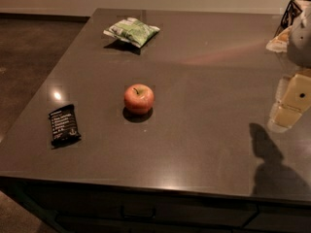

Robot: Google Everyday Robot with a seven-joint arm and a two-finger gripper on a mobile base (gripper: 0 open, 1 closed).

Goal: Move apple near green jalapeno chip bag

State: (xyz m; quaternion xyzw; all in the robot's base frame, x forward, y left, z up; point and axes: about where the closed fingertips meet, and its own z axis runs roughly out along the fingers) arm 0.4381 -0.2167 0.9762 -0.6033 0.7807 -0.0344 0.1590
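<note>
apple (pixel 139 98): red-orange, yellowish patch, short dark stem up; mid-counter (pixel 204 81)
green jalapeno chip bag (pixel 131 31): puffed, green-white; far side, well apart from apple
gripper (pixel 290 103): right edge, above counter; can't tell its spread or hold
black packet (pixel 63 124): near left

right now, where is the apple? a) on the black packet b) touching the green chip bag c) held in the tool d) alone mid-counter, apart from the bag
d: the apple sits alone on the counter, clear of the green jalapeno chip bag at the far side and the black packet at left; the tool is off at the right edge.
</note>
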